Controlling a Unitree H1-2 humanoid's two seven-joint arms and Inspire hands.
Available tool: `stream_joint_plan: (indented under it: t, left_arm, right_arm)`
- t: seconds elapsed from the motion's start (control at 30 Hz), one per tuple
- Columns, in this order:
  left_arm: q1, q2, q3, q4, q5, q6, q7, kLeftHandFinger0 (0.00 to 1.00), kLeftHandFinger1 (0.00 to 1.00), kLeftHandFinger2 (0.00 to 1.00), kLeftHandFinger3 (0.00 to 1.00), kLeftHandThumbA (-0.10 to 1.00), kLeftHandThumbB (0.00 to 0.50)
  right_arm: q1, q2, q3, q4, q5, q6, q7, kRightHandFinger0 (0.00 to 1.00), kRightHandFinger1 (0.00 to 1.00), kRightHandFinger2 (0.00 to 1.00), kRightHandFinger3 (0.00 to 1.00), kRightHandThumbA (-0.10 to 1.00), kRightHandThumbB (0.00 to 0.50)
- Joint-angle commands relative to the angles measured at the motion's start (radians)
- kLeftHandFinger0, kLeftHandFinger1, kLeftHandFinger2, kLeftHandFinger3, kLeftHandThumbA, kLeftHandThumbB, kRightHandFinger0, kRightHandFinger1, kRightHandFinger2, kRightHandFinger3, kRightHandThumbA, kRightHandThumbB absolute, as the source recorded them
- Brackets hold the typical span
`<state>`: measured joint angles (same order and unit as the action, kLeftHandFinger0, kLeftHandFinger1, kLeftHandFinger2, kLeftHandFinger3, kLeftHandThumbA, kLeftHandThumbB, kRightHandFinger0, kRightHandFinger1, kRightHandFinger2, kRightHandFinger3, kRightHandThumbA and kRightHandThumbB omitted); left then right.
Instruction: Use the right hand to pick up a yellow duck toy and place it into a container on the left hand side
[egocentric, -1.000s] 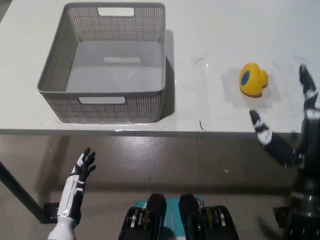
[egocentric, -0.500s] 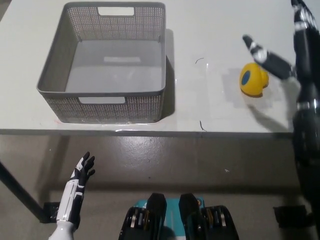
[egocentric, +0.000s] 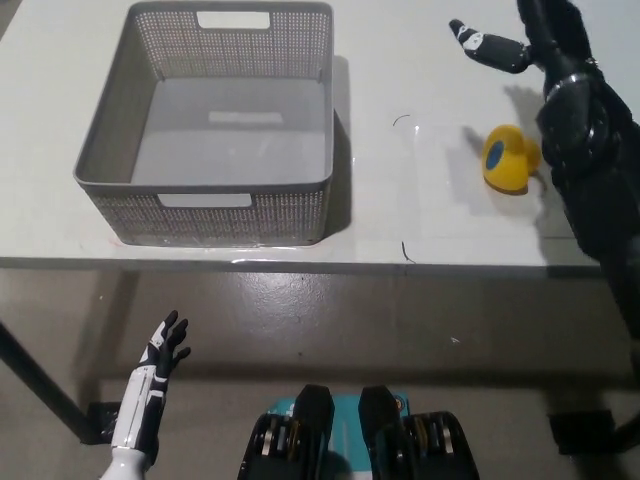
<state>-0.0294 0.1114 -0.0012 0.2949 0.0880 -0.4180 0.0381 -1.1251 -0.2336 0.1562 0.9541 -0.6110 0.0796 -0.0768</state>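
A yellow duck toy (egocentric: 508, 160) with a blue spot lies on the white table (egocentric: 420, 210), right of the grey mesh basket (egocentric: 215, 130). My black right hand (egocentric: 520, 40) hovers open above the table's far right, beyond the duck and holding nothing; its forearm passes just right of the duck. The basket stands on the table's left part and looks empty. My white left hand (egocentric: 160, 350) rests open at the lower left, below the table's front edge.
The table's front edge (egocentric: 300, 263) runs across the middle of the picture, with brown floor below it. A dark table leg (egocentric: 35, 385) slants at the lower left.
My right arm has reached forward from beside the table's front edge over the table, past the duck. The left hand has sunk a little. Duck and basket lie where they were.
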Motion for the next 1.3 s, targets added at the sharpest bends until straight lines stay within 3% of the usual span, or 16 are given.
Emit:
stream_joint_plan:
  t: [0.0,0.23,0.37,0.6,0.93,1.07,1.13,1.27]
  left_arm:
    - [0.011,0.012,0.016,-0.078,-0.009,-0.052,0.015,1.00,1.00,1.00,1.00,1.00,0.500]
    - [0.009,0.016,0.024,-0.085,-0.017,-0.052,0.011,0.99,1.00,1.00,1.00,1.00,0.500]
    - [0.012,0.021,0.032,-0.090,-0.022,-0.052,0.006,1.00,1.00,1.00,1.00,1.00,0.500]
    - [0.011,0.025,0.041,-0.092,-0.015,-0.052,0.003,1.00,1.00,1.00,1.00,1.00,0.500]
    - [0.010,0.022,0.044,-0.094,-0.006,-0.052,0.012,1.00,1.00,1.00,1.00,1.00,0.500]
    - [-0.001,0.027,0.046,-0.095,-0.006,-0.052,0.007,1.00,1.00,1.00,1.00,1.00,0.500]
    - [0.000,0.026,0.046,-0.096,-0.006,-0.052,0.006,1.00,1.00,1.00,1.00,1.00,0.500]
    - [-0.003,0.022,0.046,-0.091,-0.013,-0.052,0.007,1.00,1.00,1.00,1.00,1.00,0.500]
  right_arm:
    - [-0.281,-0.021,0.000,0.298,0.070,0.054,0.082,1.00,1.00,1.00,1.00,0.70,0.495]
    - [-0.304,-0.019,0.011,0.432,0.085,0.075,0.113,1.00,1.00,1.00,1.00,0.70,0.500]
    - [-0.292,-0.030,0.019,0.453,0.101,0.081,0.127,1.00,1.00,1.00,1.00,0.70,0.474]
    - [-0.281,-0.052,0.042,0.468,0.119,0.091,0.199,1.00,1.00,1.00,1.00,0.81,0.495]
    - [-0.251,-0.052,0.027,0.480,0.188,0.112,0.289,1.00,1.00,1.00,1.00,0.77,0.500]
    - [-0.241,-0.054,0.058,0.481,0.176,0.095,0.324,1.00,1.00,1.00,1.00,0.86,0.476]
    - [-0.230,-0.049,0.058,0.483,0.183,0.096,0.315,1.00,1.00,1.00,1.00,0.85,0.499]
    - [-0.216,-0.027,0.078,0.484,0.182,0.089,0.305,1.00,1.00,1.00,1.00,0.85,0.500]
